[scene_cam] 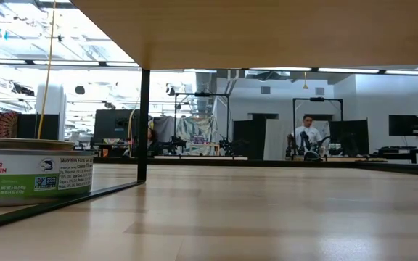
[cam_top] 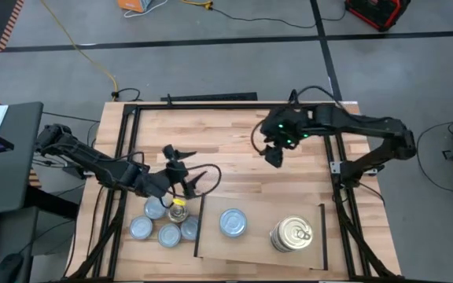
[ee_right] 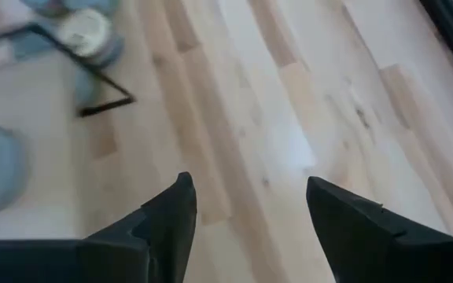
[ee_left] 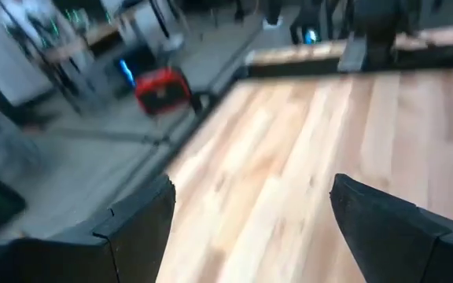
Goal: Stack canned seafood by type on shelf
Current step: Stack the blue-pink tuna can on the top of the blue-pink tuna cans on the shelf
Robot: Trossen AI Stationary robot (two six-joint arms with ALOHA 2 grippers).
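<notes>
Left claw above the desk, just behind the cluster of loose tins, fingers spread wide with nothing between them. Gold-lidded tin right below that claw, among the loose ones. Silvery-blue tins grouped at the near left part of the desk, just left of the shelf, touching or nearly touching each other. Shelf raised above the near middle of the desk, a thin black strip along each short side. On the shelf, a silvery-blue stack near its left end and a gold-lidded stack toward its right end, well apart from each other. How many tins in each stack: cannot tell.

Right claw held over bare wood toward the back middle of the desk, away from every tin, fingers partly spread and empty.

In the low view, one tin with a printed label at the left edge, seen side on, standing on the desk beside a black strip. A person far off in the room behind.
</notes>
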